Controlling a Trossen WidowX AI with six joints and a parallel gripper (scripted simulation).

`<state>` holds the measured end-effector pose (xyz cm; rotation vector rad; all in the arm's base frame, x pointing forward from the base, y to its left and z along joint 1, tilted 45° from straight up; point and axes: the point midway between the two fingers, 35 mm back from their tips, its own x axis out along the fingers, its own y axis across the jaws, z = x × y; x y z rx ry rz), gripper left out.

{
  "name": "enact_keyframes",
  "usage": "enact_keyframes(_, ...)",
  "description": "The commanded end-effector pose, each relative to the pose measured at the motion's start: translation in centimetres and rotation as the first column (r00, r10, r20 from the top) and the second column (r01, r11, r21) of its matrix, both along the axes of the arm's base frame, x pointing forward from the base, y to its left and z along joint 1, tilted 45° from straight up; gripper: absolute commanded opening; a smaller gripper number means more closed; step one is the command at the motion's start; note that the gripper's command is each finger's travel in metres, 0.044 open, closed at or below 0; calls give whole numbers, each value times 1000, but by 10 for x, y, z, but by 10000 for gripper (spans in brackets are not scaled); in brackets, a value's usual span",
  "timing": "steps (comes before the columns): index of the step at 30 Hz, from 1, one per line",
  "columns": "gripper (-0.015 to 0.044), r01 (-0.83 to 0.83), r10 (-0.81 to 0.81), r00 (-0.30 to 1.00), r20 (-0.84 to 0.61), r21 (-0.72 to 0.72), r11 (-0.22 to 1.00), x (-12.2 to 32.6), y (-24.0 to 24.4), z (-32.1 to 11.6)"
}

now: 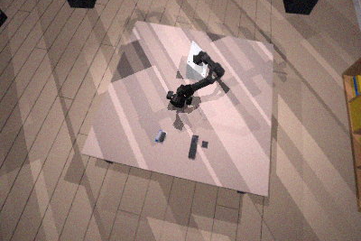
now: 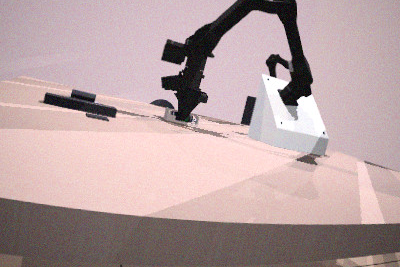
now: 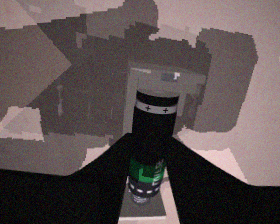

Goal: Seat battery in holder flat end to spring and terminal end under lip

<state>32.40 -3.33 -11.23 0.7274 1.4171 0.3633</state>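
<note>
The battery is dark, with a pale band of plus signs near its terminal end and a green label lower down. It lies lengthwise over the grey holder, terminal end toward the lip. The spring shows at the battery's flat end. Whether the terminal is under the lip, and whether the battery is fully down, I cannot tell. My gripper is shut on the battery's middle, low at the holder. In the top view the arm hides the holder.
A white sloped block stands by the arm's base. A long dark bar and a small dark square lie on the table. A blue and grey item lies left of them in the top view.
</note>
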Motion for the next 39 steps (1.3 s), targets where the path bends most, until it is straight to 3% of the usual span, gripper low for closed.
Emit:
enact_keyframes(1, 81, -1, 1, 1000, -8, 3, 1000, 2, 0, 0)
enact_keyframes(17, 81, 5, -5, 1000, -1, 0, 1000, 7, -1, 0)
enact_keyframes(21, 183, 5, -5, 1000, -1, 0, 1000, 7, -1, 0)
enact_keyframes(37, 183, 2, -2, 1000, -5, 0, 1000, 3, -11, 10)
enact_keyframes(39, 235, 4, -4, 1000, -11, 6, 1000, 1, -14, 13)
